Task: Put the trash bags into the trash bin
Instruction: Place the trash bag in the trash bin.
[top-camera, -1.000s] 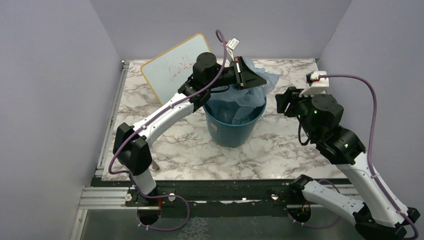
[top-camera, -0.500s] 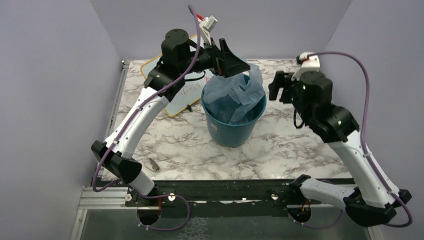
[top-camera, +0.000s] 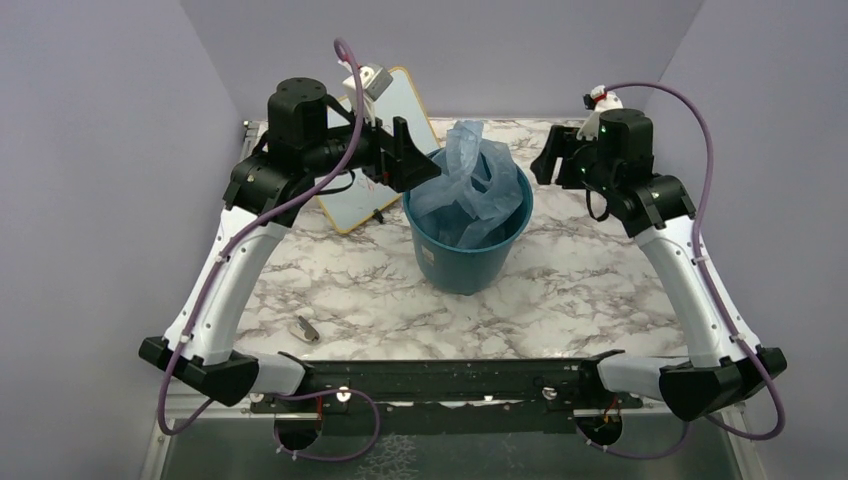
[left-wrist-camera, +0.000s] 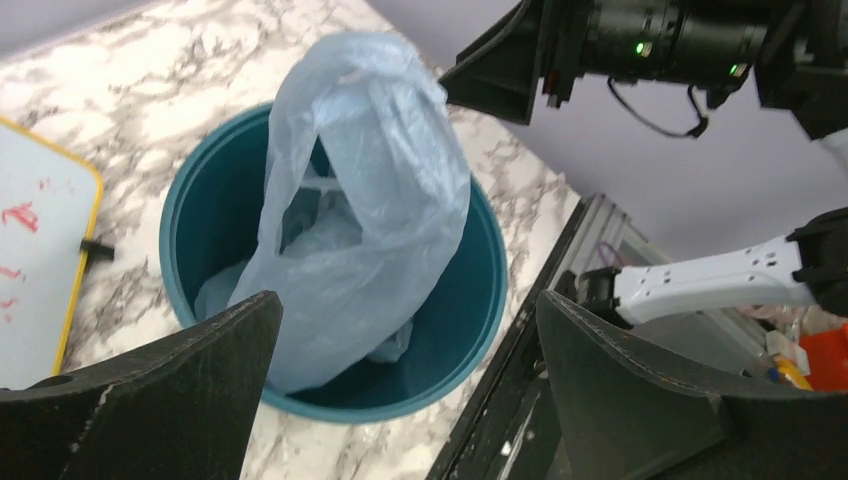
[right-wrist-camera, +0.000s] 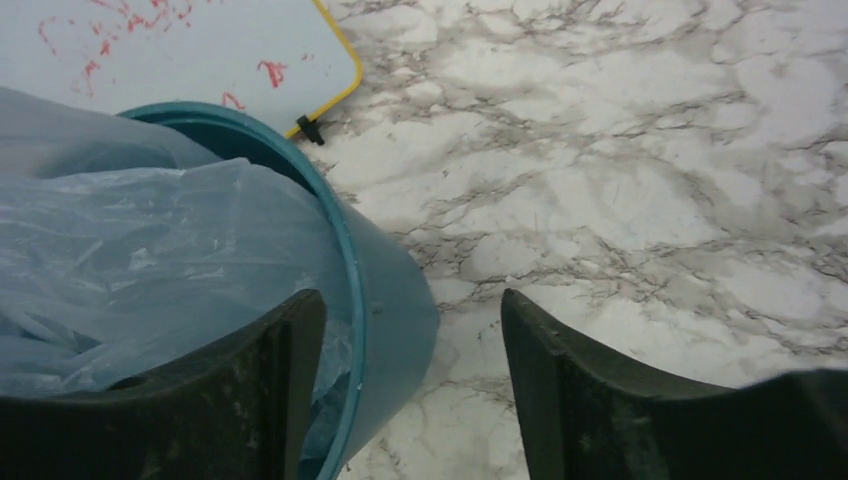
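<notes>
The bag (top-camera: 468, 180) sits in the bin (top-camera: 470, 268), but its upper half stands upright above the rim, between the two grippers. The left gripper (top-camera: 415, 160) hangs just beside it, slightly the nearer, jaws wide apart and empty. The right gripper (top-camera: 548, 168) also has its jaws apart, seemingly above the bin's rim without touching

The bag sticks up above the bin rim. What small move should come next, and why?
Probably lower the open left gripper onto the raised top of the bag and press it down into the bin. The lower part of the bag lies inside, but its top stands above the rim, and nothing holds it.
</notes>
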